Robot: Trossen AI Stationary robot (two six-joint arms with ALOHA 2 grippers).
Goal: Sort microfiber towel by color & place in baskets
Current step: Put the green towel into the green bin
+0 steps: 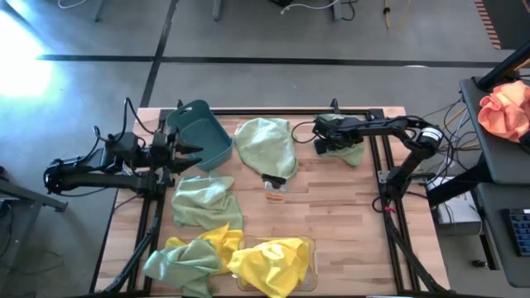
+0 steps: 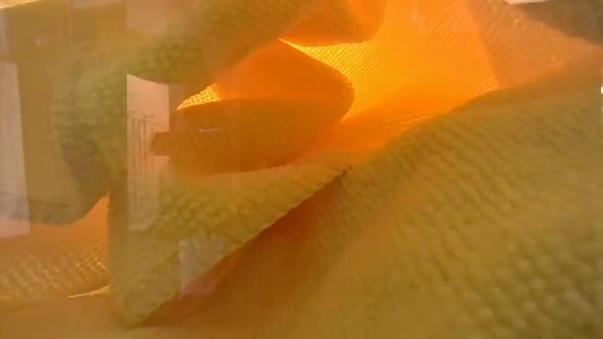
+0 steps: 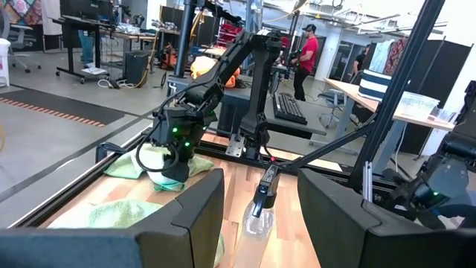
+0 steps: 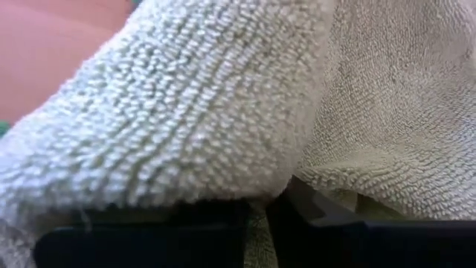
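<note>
Towels are lying scattered over the wooden bench: one sage towel is spreading out at the far middle, another is sitting left of centre, a third is bunching at the near left edge, touching a yellow towel. A bigger yellow towel is heaping in the clear basket at the near edge, and its weave is filling the whole low view. A fourth sage towel is lying at the far right, under the right claw; the right wrist view is showing pale cloth pressed right against that claw's dark fingers, which are nearly together on a fold of it. The teal basket is standing tilted at the far left, just beside the left claw, whose fingers are standing partly open and holding nothing. A small amber object is resting between the towels at mid-bench. An orange cloth is lying on a side table off to the right.
</note>
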